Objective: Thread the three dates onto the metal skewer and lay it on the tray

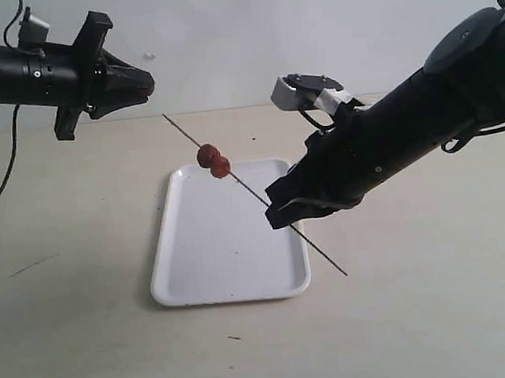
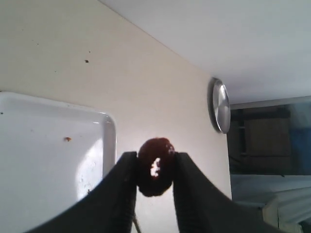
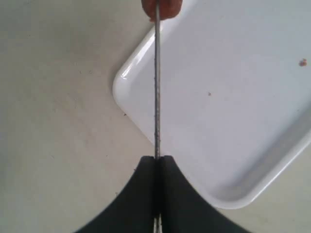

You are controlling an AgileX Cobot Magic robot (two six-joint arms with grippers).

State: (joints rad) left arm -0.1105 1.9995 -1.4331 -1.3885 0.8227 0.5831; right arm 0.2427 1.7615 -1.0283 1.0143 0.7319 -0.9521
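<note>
Metal skewer [image 1: 253, 193] sits clamped in our right gripper [image 1: 278, 208], angled up over the tray's [image 1: 199, 282] far edge so its free tip faces the left gripper [image 1: 144, 83], which pinches the third date [image 2: 155, 166]. We've got two dates [image 1: 214, 161] on already, near the far-left corner. Pale spot on the third: hole or glint, we can't tell.

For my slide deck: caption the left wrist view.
Left claw pinches a dark red date, white tray in the background.
</note>
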